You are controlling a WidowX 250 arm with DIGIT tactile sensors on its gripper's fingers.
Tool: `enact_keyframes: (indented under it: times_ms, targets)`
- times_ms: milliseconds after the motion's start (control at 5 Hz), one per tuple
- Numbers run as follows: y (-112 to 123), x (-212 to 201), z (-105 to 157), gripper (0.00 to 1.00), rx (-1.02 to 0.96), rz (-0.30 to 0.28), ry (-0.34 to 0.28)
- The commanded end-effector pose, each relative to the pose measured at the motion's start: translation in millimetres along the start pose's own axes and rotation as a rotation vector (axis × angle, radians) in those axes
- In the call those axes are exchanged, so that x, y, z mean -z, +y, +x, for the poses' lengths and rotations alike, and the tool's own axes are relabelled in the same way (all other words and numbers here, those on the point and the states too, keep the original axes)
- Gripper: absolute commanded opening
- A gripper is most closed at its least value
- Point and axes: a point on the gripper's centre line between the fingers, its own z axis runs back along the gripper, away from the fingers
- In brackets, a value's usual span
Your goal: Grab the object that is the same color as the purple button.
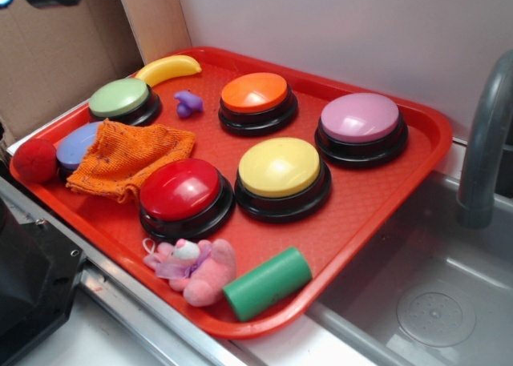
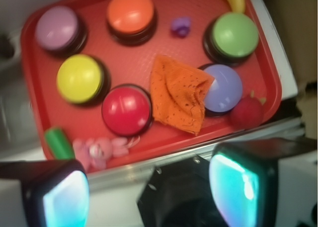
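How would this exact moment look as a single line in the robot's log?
phase: approach | gripper: open, empty, off the red tray | target: tiny violet plastic toy, untouched between green and orange buttons | match: lilac-pink domed button

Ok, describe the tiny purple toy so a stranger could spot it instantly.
On the red plastic tray, look between the green domed button and orange domed button, below the yellow plastic banana. The tiny lumpy violet toy is smallest there.

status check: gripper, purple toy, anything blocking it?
Gripper open, holding nothing, above the tray's near edge. Purple toy untouched at the far side, between the green button and orange button. Nothing on top of it; banana close behind.
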Motion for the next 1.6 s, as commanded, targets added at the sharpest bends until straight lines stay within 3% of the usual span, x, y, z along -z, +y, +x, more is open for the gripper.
enact_keyframes:
  times_ms: [0, 400, 800, 1400]
  targets:
    - [15, 36, 61, 1.0, -0.402, -0.019, -0.157]
    - [38, 87, 116, 1.0, -0.87, 0.082, -0.231]
    - [54, 136, 162, 1.0, -1.077, 0.132, -0.247]
    - [65, 181, 158, 1.0, -1.125, 0.208, -0.174]
